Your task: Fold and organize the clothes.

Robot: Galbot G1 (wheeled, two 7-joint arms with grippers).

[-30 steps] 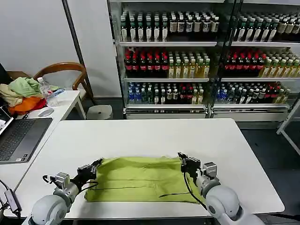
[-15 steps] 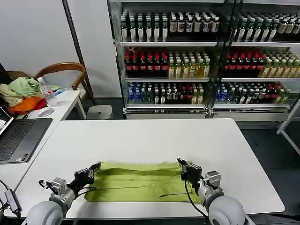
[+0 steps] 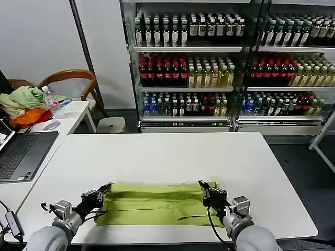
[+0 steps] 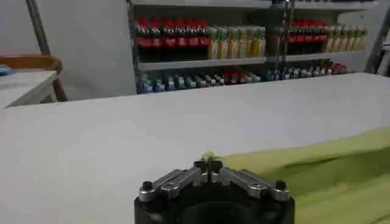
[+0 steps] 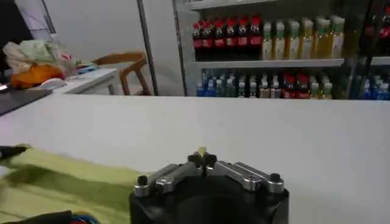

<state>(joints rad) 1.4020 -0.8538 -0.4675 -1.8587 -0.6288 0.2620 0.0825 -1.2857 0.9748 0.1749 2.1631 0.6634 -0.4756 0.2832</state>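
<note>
So: white table (image 3: pixel 157 157) fills the foreground, shelves (image 3: pixel 209 68) of bottled drinks behind it, side desk (image 3: pixel 63 123) on the robot's left with a laptop (image 3: pixel 23 154), water bottle (image 3: pixel 51 100) and a heap of clothes (image 3: pixel 23 104). T-shirt (image 3: pixel 157 203), lime green, lies folded into a wide band along the table's near edge. Left gripper (image 3: pixel 103 189) at the band's far left corner, fingers pinched together on a bit of green fabric, seen clearly in the left wrist view (image 4: pixel 209 164). Right gripper (image 3: pixel 205 188) at the far right corner, likewise clamped on a fold of the T-shirt (image 5: pixel 202 157). Both arms low, near the table edge.
</note>
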